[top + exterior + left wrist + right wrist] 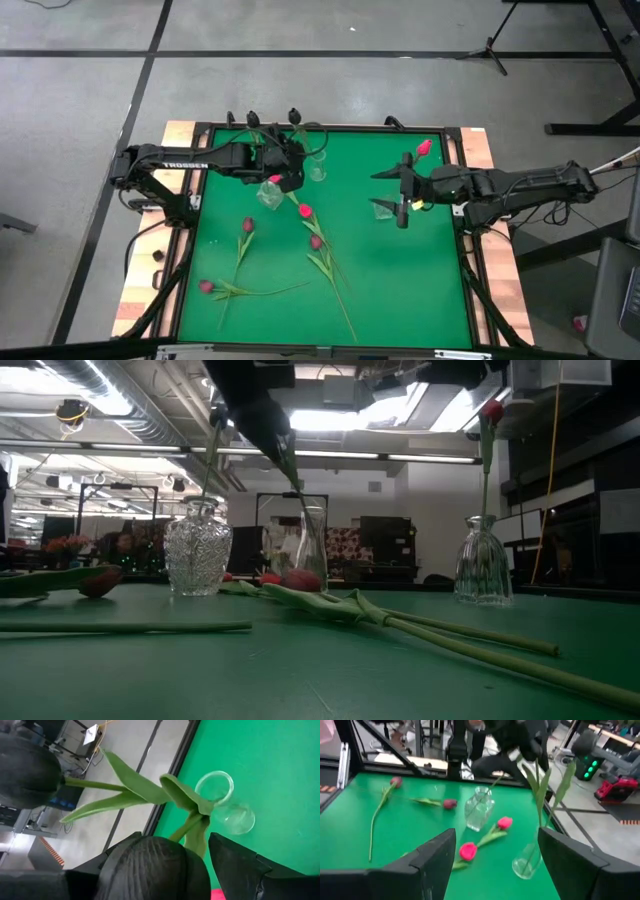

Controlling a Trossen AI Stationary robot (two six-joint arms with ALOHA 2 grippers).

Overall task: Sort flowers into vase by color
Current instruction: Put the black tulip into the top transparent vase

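Edges: we see the green surface framed by a dark rail with wooden strips outside it; the tulips and vases crowd the 10-to-12 o'clock part, while the 4-to-5 o'clock part lies open.
Open room: between the two arms, right of the centre, a clear lane of green runs toward 4 o'clock.
Surface: loose flowers lie from the centre toward 7 o'clock, pink and magenta heads, long stems trailing to 5 o'clock; one more lies near 8 o'clock.
Vases: a cut-glass vase and a slim clear vase stand near 11 o'clock; a bell-shaped vase near 2 o'clock holds one red tulip upright.
Room: grey floor with dark tape lines, and a lit workshop beyond (seen from the low camera).
Left hand: reached out over the vases near 11 o'clock, fingers part open; dark tulip heads and leaves sit close before it, though we cannot tell whether it grips a stem.
Right hand: level near 2 o'clock beside the bell-shaped vase, fingers well apart, nothing between them.
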